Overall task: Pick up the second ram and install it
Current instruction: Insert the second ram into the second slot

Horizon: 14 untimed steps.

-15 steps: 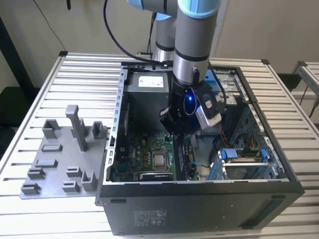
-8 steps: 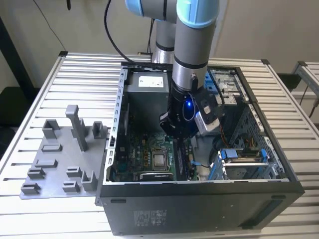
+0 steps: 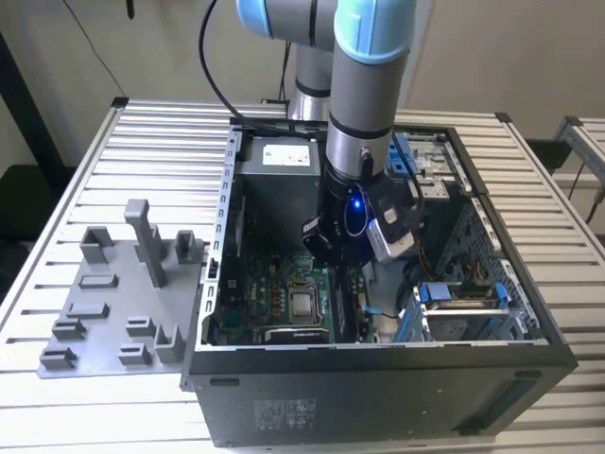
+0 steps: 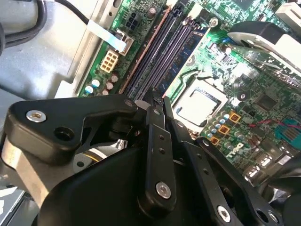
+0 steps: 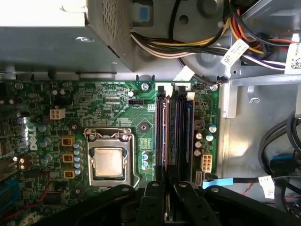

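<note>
In both wrist views my gripper (image 4: 159, 101) (image 5: 168, 188) hangs low inside the computer case, with its black fingers drawn together over the memory slots (image 5: 175, 136). The second ram (image 5: 164, 136) (image 4: 149, 61) is a thin dark stick with a reddish sheen. It stands on edge along the slot nearest the processor and runs out from between the fingertips. How deep it sits in the slot is hidden. In the exterior view the gripper (image 3: 333, 260) sits just above the green motherboard (image 3: 274, 293).
Another stick with a bluish face (image 5: 188, 136) stands two slots away. The processor socket (image 5: 109, 161) lies beside the slots. Cable bundles (image 5: 188, 47) and the power supply (image 3: 279, 156) crowd the back. A grey holder tray (image 3: 113, 303) lies outside the case (image 3: 378, 397), on the exterior view's left.
</note>
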Tool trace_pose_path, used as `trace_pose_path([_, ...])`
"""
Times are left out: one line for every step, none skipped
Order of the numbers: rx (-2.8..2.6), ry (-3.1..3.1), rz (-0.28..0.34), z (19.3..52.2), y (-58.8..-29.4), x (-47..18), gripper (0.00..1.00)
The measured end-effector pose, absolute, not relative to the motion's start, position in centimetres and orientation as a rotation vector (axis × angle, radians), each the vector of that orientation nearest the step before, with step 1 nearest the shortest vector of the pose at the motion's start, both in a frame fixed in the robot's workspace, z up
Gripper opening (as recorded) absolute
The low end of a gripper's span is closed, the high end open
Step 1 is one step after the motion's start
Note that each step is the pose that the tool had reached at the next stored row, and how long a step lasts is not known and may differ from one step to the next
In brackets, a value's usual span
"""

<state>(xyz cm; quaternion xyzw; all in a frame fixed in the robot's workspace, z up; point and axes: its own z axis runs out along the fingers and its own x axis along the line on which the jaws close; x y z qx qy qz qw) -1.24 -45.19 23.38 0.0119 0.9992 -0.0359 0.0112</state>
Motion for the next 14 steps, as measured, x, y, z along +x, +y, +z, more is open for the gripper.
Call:
trace_pose_path([0.044, 3.117, -0.112, 23.36, -45.20, -1.24, 0.14])
trace_pose_path([0.052, 3.117, -0.112, 23.35, -45.19, -1.24, 0.14])
trace_pose_path([0.057, 3.117, -0.112, 23.35, -45.19, -1.24, 0.14])
trace_pose_path([0.057, 3.117, -0.112, 23.35, -45.19, -1.23, 0.14])
trace_pose_path([0.057, 3.117, -0.112, 23.34, -45.20, -1.23, 0.14])
trace_pose_path([0.057, 3.117, -0.112, 23.34, -45.19, -1.22, 0.14])
trace_pose_path([0.057, 3.117, -0.112, 23.34, -45.19, -1.22, 0.14])
trace_pose_path([0.057, 3.117, -0.112, 23.33, -45.19, -1.19, 0.14])
trace_pose_path([0.057, 3.117, -0.112, 23.31, -45.19, -1.17, 0.14])
trace_pose_path([0.057, 3.117, -0.111, 23.28, -45.19, -1.15, 0.14])
trace_pose_path([0.057, 3.117, -0.111, 23.23, -45.19, -1.15, 0.14])
trace_pose_path([0.057, 3.117, -0.111, 23.19, -45.19, -1.15, 0.14])
trace_pose_path([0.058, 3.117, -0.112, 23.14, -45.20, -1.16, 0.14])
trace_pose_path([0.058, 3.117, -0.112, 23.07, -45.22, -1.16, 0.14])
